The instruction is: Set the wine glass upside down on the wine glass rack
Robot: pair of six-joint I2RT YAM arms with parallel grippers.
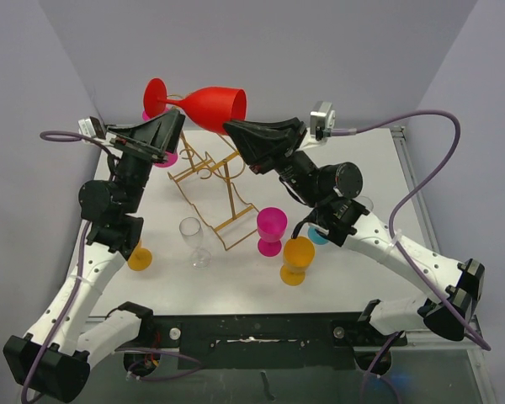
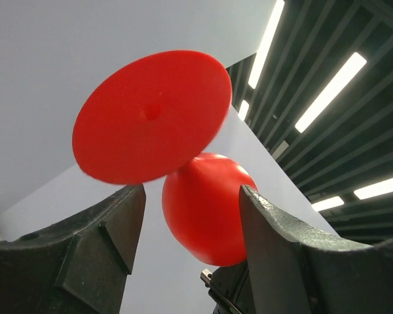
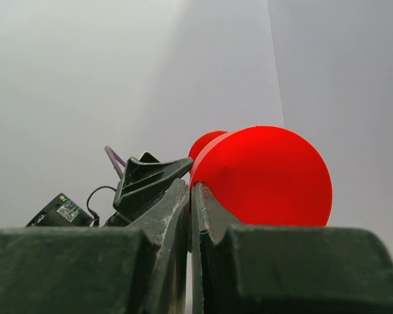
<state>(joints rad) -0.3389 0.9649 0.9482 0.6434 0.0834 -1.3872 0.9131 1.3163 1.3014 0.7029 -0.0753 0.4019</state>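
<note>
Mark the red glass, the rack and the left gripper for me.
red glass (image 1: 215, 108): top view, on its bowl.
rack (image 1: 210, 172): top view, on its curled wire arms.
left gripper (image 2: 191, 216): left wrist view, in the gap between its fingertips.

No legible text, number or brand is showing in any view; a white sticker (image 3: 68, 210) is sitting on a small black box (image 3: 57, 211) at the lower left of the right wrist view, its print appearing too small to read.
</note>
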